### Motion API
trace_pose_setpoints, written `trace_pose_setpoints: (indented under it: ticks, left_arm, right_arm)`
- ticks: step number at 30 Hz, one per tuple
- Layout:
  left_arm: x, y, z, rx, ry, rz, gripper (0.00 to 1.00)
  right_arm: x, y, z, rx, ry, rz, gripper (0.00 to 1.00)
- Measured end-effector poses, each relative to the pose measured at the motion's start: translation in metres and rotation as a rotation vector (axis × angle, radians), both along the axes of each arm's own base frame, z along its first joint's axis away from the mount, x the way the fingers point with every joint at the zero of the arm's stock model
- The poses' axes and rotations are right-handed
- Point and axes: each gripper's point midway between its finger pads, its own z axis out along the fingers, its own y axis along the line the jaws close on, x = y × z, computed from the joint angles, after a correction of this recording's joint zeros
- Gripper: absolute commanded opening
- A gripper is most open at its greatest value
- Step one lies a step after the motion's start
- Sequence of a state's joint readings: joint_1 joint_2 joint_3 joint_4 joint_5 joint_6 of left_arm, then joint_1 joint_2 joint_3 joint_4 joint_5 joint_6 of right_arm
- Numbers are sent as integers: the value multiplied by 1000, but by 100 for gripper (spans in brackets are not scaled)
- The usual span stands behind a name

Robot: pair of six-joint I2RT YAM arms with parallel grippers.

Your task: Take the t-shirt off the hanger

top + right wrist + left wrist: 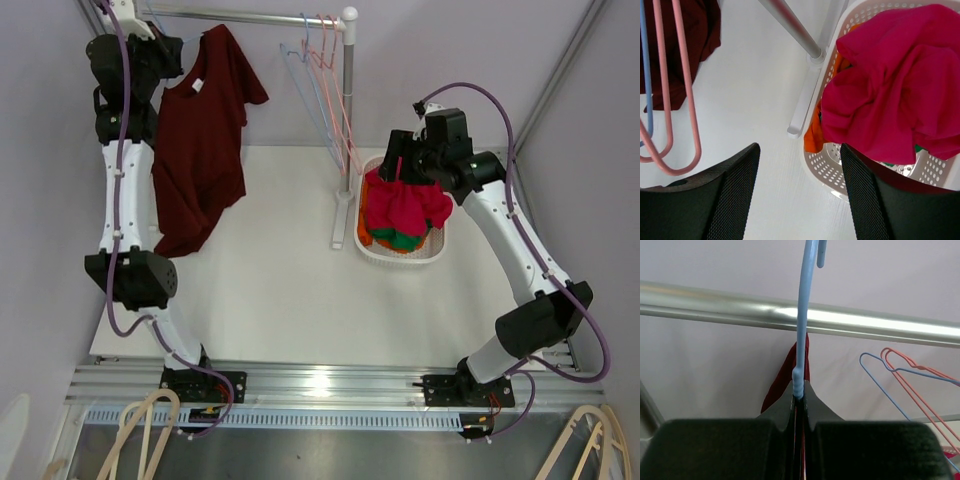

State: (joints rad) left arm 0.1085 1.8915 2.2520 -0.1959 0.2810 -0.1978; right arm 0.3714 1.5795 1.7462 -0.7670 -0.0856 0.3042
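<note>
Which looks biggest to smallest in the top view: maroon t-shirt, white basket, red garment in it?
1. maroon t-shirt
2. white basket
3. red garment

Dark red t-shirt (pixel 200 150): one. Thin blue hangers (pixel 801 315): two. Thin pink hangers (pixel 690 100): two. White perforated plastic basket (pixel 827 172): one. Silver metal rail (pixel 715 307): one. Black-and-white robot arms (pixel 125 200): two.

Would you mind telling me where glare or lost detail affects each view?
Top external: sharp, with a bright glare spot on the aluminium base rail. Left wrist: a glare streak along the clothes rail; the left gripper is near black, detail lost. Right wrist: the white table looks washed out.
</note>
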Motion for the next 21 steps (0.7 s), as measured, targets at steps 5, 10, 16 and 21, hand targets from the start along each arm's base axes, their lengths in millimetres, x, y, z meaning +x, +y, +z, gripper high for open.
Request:
trace_pose_setpoints:
  ticks: [5,10,16,21]
  left_arm:
    - [-34,-10,21,13,-36,39,1]
    - [-61,-13,54,-5,-71,99,1]
    - [-80,-23,45,-46,22,252,1]
    - [-100,-26,14,-104,145,429,1]
  right_arm:
    - [-7,-1,-6,-8,15,6,69]
    - [-24,1,10,13,-26,27,69]
    - [-73,42,34,72,-147,194,70]
    - [-129,90,39,139,-246,410,70]
